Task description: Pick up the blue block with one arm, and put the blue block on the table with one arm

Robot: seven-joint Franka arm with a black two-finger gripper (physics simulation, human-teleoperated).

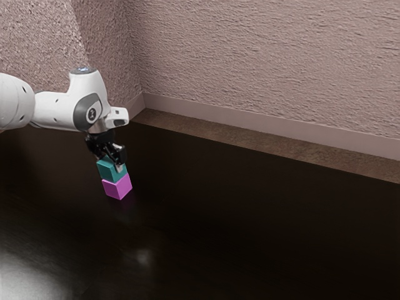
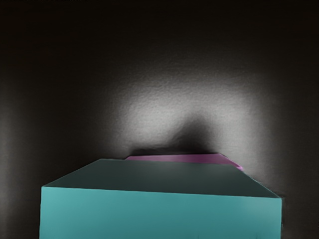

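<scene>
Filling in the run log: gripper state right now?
Gripper: down at the teal block, which is above the pink block; open or closed can't be told.

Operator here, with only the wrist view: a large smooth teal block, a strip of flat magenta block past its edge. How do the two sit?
Observer: The teal block is directly above the magenta block, with no gap visible between them.
Operator: Where's my gripper?
Observer: The black two-finger gripper is right at the teal block's top.
Operator: And the arm?
Observer: The white, jointed arm comes in from the exterior view's left.
</scene>
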